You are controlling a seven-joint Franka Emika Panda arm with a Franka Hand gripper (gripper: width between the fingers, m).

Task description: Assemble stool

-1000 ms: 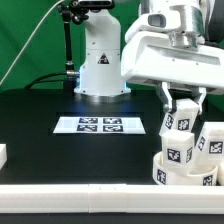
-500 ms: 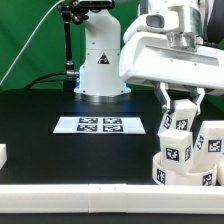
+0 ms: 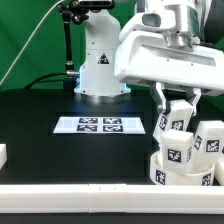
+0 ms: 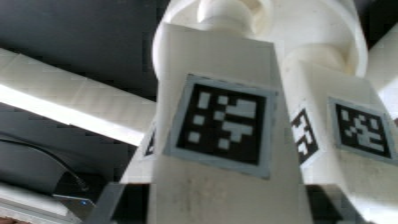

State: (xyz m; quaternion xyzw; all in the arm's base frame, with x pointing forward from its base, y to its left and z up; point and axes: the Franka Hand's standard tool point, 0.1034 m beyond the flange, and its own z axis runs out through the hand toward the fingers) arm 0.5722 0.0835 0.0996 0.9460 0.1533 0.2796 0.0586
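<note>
I see open black table (image 3: pixel 60 150) across the exterior view's left, broken only by the flat marker board (image 3: pixel 100 124); the exterior view's right is crowded by upright legs (image 3: pixel 181 152) on the seat (image 3: pixel 186 178), the gripper (image 3: pixel 176 112) among them

One end effector (image 3: pixel 176 101) is showing. Three tagged white legs are standing on the bench (image 3: pixel 60 150): one leg (image 3: pixel 174 120) between the fingers, one (image 3: pixel 180 152) just below, one (image 3: pixel 211 140) beside. One seat (image 3: pixel 186 176) is lying beneath. One marker board (image 3: pixel 102 125) is lying apart.
</note>
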